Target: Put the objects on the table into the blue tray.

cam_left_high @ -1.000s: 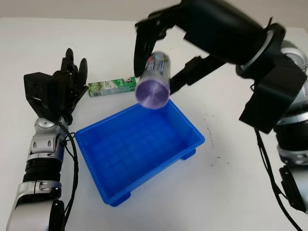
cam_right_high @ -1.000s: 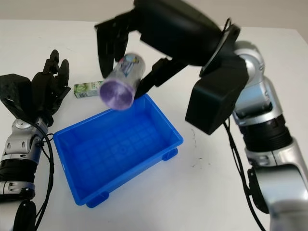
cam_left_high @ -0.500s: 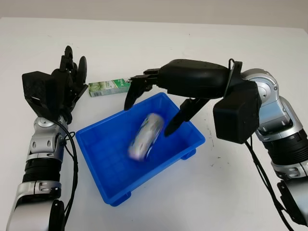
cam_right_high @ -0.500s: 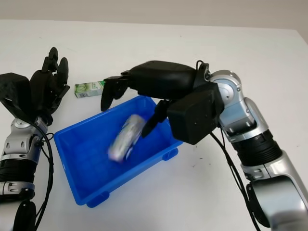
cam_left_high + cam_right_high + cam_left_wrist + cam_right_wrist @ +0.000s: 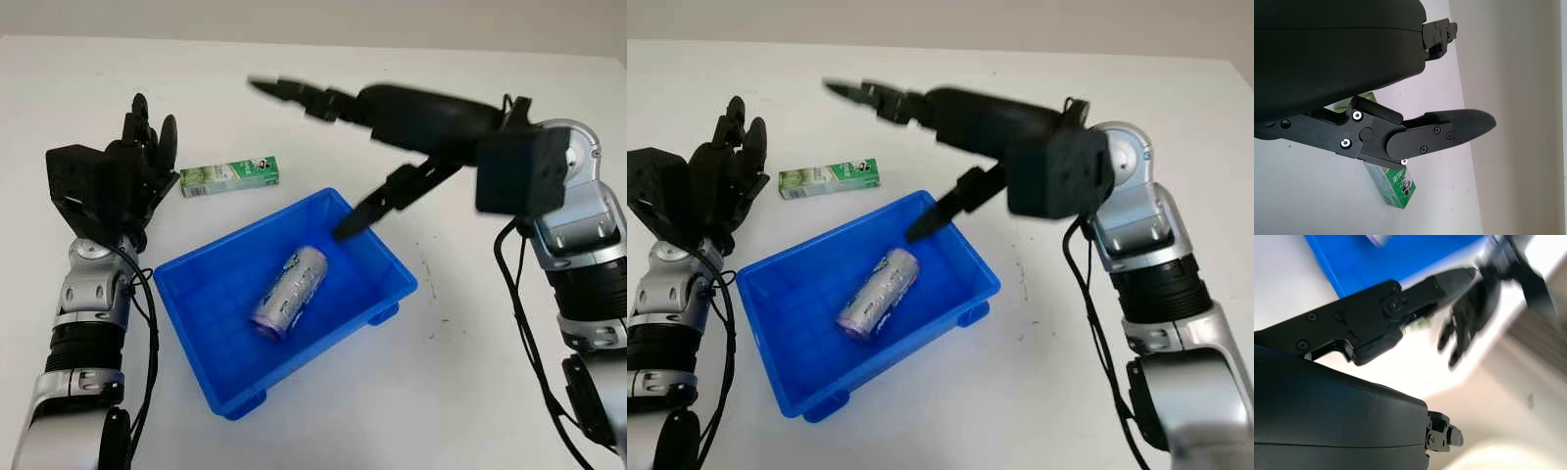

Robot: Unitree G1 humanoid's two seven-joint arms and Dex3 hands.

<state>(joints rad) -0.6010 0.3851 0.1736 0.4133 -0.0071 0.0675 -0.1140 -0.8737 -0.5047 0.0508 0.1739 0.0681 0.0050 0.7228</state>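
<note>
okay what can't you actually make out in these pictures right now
- Can in the blue tray: label print too small to read in the eye views.
- Green box: partly hidden behind the left hand in the left wrist view.
- Right hand, open above the tray's far corner: fingertips blurred by motion.

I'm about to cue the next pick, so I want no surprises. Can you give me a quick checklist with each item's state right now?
1. Can lying inside the tray: ok.
2. Right hand open, holding nothing, above the tray's far corner: ok.
3. Green box in the tray: not ok, it lies on the table beyond the tray's far rim.
4. Box free of contact: ok, it lies apart from the tray and both hands.
5. Left hand open beside the box, nearest to it: ok.
6. Tray room for the box: ok, open floor beside the can.
</note>
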